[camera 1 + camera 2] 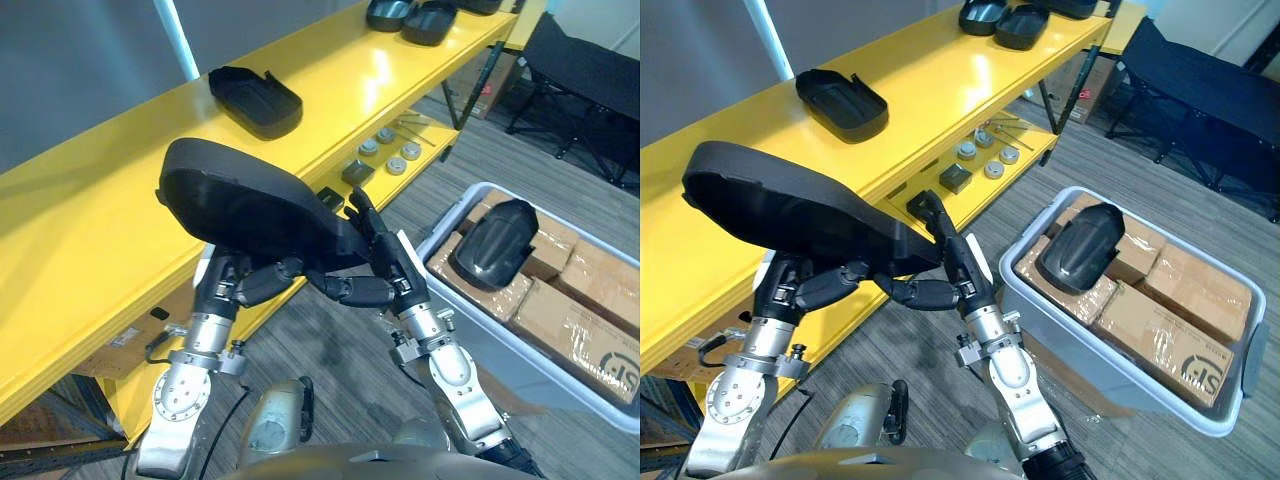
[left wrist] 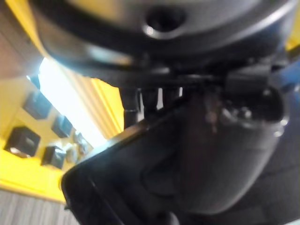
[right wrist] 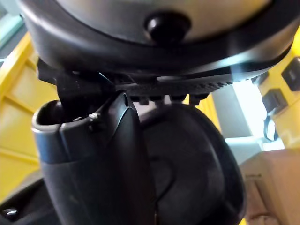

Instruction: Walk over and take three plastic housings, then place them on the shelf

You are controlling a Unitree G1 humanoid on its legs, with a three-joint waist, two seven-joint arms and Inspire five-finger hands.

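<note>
Black housings [image 1: 250, 200]: 5 sure, maybe 1 more at far shelf [image 1: 380, 70] end. Round metal bits [image 1: 397, 166]: 4. Grey bin [image 1: 1080, 345]: 1.

L hand [image 2: 225, 154] thumb on black housing [image 2: 108, 192], yellow shelf [image 2: 18, 187] w/ dark blocks [image 2: 23, 140] beyond

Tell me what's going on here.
The robot grips a black housing from below with its left hand, the right hand open beside it, up by the front edge of the yellow shelf. On the shelf's top lie a nearby housing and far housings at the other end. A spare housing rests on cardboard boxes in the grey bin.
</note>
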